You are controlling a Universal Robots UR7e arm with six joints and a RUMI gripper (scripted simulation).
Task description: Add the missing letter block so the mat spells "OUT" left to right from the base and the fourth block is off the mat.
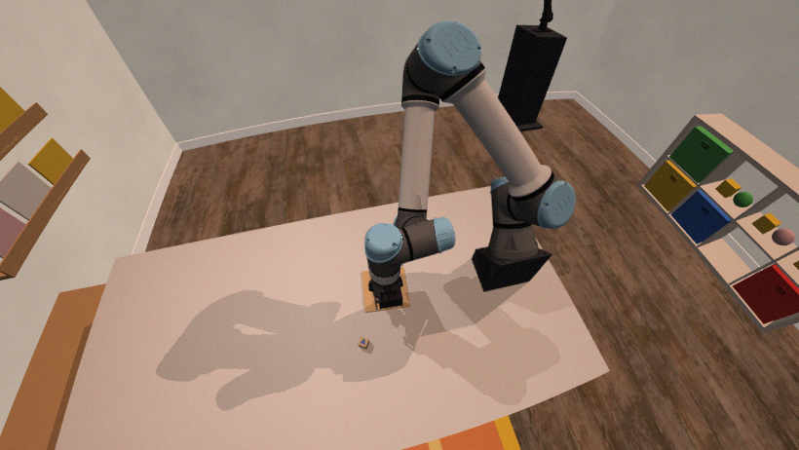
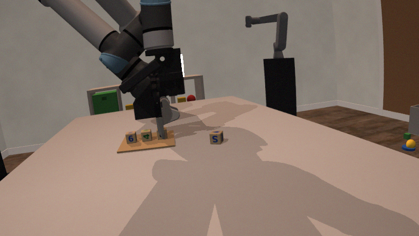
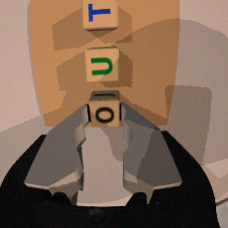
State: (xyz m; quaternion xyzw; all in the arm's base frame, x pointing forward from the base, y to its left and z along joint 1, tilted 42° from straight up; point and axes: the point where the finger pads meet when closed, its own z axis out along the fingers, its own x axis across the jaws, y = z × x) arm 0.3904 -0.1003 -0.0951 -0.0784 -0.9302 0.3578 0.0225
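Observation:
In the wrist view my gripper (image 3: 105, 104) is shut on the O block (image 3: 104, 113), which sits on the near end of the tan mat. The U block (image 3: 103, 67) and the T block (image 3: 100, 14) lie beyond it in a straight row, letters up. In the exterior view the gripper (image 2: 160, 133) stands over the right end of the mat (image 2: 146, 143), with the O block between its fingers and two blocks (image 2: 146, 135) (image 2: 131, 137) to its left. The fourth block (image 2: 216, 137) shows an S on its side and rests on the table, off the mat. It also shows in the top view (image 1: 364, 343).
The robot base (image 1: 512, 268) stands on the table behind the mat. A black pedestal with a second arm (image 2: 280, 85) is beyond the table's far right edge. Shelves with coloured bins (image 1: 726, 217) stand off to the side.

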